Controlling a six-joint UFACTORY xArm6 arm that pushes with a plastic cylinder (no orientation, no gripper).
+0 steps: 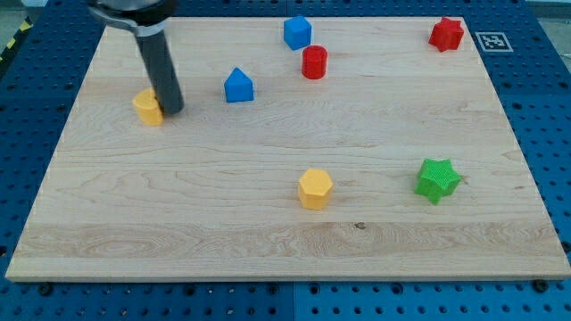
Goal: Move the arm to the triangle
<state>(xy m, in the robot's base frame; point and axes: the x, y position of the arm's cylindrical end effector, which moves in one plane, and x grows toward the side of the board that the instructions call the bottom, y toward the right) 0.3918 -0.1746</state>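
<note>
Nearest the view's bottom on the pale wooden worktop (178, 223), a yellow hexagonal block (315, 188) sits just right of centre, with a green star block (437, 179) well apart from it toward the view's right. Farther back at the view's left, the dark rod comes down from the top edge and my tip (173, 111) rests on the wood just beside, perhaps touching, the right side of a small yellow block (148, 106) (its shape is hard to make out). The rod is a plain tool with nothing to spread or press together, and it pinches nothing. The blue triangle block (238, 86), with its peaked top, stands near the tip on the view's right, apart from it, bare wood between them. Behind it, toward the view's top, a red cylinder (314, 62) sits close below a blue block (297, 33) of cube-like shape. A red star block (446, 34) occupies the far right corner.
</note>
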